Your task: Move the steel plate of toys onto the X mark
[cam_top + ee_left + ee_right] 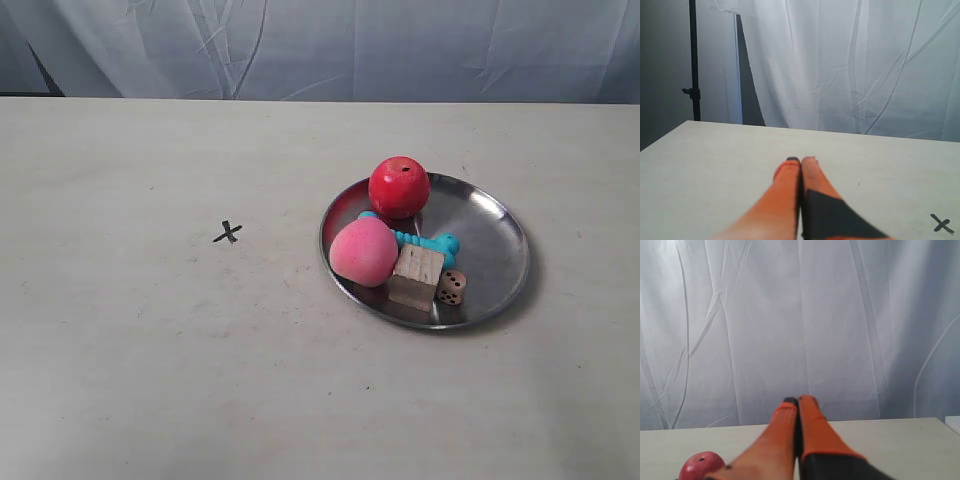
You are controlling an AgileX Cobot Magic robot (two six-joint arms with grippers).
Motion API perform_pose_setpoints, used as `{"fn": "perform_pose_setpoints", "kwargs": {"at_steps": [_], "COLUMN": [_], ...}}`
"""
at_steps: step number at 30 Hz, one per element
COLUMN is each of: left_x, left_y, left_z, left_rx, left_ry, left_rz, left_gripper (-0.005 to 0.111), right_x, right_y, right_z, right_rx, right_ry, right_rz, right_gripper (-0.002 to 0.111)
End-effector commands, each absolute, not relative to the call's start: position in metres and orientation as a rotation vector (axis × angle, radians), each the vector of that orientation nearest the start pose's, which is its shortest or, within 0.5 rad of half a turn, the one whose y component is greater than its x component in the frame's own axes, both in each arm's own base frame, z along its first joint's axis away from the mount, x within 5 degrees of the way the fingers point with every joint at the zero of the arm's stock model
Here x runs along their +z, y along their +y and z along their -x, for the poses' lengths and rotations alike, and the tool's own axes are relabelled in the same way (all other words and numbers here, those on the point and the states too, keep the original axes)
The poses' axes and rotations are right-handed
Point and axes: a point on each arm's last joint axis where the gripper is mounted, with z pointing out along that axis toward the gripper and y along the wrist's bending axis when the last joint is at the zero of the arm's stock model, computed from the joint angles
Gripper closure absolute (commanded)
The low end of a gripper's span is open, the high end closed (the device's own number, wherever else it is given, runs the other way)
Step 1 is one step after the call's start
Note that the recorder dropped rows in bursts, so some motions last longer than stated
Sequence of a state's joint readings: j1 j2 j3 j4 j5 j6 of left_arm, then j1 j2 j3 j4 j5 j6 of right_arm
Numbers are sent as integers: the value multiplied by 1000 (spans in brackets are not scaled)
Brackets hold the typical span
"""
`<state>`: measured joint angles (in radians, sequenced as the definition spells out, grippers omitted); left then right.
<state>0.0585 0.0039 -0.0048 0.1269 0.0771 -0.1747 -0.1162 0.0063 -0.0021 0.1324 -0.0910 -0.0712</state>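
Note:
The steel plate [495, 250] rests on the off-white table right of centre. It holds a red apple ball [399, 187], a fuzzy pink peach ball [363, 252], a turquoise bone [432, 241], a pale wooden cube [417, 277] and a die [451, 288]. The black X mark [228, 233] lies to the plate's left, apart from it. No arm shows in the exterior view. My left gripper [800, 160] is shut and empty above the table, with the X mark [941, 224] off to one side. My right gripper [798, 400] is shut and empty; the red ball [700, 465] shows beside it.
A white wrinkled curtain [330, 45] hangs behind the table's far edge. A dark stand pole [693, 60] stands by the curtain in the left wrist view. The table's far corner [940, 421] shows in the right wrist view.

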Motion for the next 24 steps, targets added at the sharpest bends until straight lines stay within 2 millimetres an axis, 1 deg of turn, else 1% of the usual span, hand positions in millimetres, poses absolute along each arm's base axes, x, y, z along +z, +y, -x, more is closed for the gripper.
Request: {"fn": "perform_pose_setpoints", "kwargs": {"at_steps": [1,12,16,18,21,24], "left_x": [206,206,207,207,207,207], "left_y": [4,4,4,4,4,4], "left_z": [-56,-56,-56,-56,-56,-56], "left_rx": [17,17,17,17,17,16], "left_ry": [1556,1556,1554,1554,1554,1555], "left_rz": [92,92,92,92,92,91], "left_gripper": [107,107,107,107,107,107], "right_x": [222,222,224,227,234,237], "right_y": [-8,-8,-8,-10,-15,-22], "right_z": [-54,-54,-54,-53,-50,-47], "right_rx": [-61,-60,-41,50,312,625], "right_ry": [1381,1381,1355,1310,1154,971], "right_rz": [-136,-135,-156,-246,-500,-772], "right_gripper": [108,108,108,108,108,108]}}
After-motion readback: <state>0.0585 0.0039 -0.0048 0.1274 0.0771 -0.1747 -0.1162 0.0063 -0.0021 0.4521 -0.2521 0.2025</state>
